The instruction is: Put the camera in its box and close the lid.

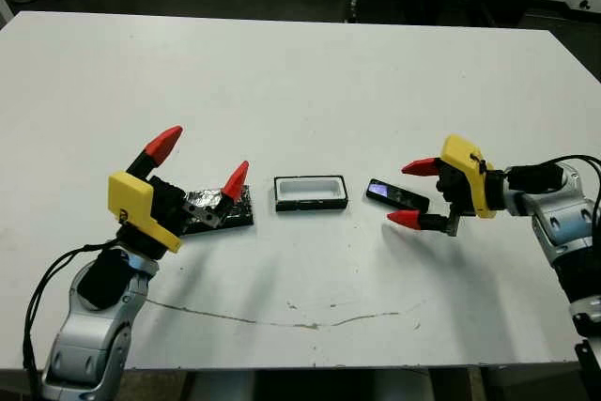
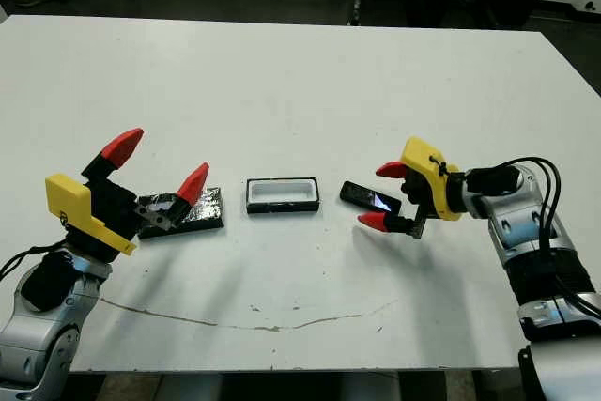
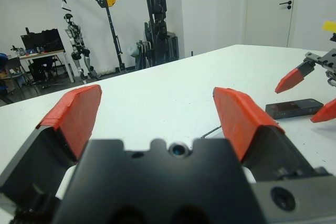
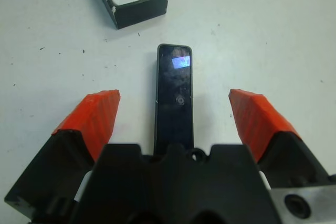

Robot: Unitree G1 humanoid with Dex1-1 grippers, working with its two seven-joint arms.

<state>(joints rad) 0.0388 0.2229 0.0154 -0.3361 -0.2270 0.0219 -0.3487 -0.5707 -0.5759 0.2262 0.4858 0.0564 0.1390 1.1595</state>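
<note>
My right gripper (image 1: 411,193) is spread wide, holding nothing, its two red fingers straddling the near end of the camera (image 4: 174,95), which lies flat on the table (image 1: 310,82) between them. The camera's long axis runs straight out from my palm, its bluish patch at the far end, pointing toward the box (image 1: 311,192) just beyond. I judge this the pickup step: next I must settle lower and pinch the camera's narrow sides. Beyond the box, my left gripper (image 1: 200,159) hangs open above the lid (image 1: 223,209).
</note>
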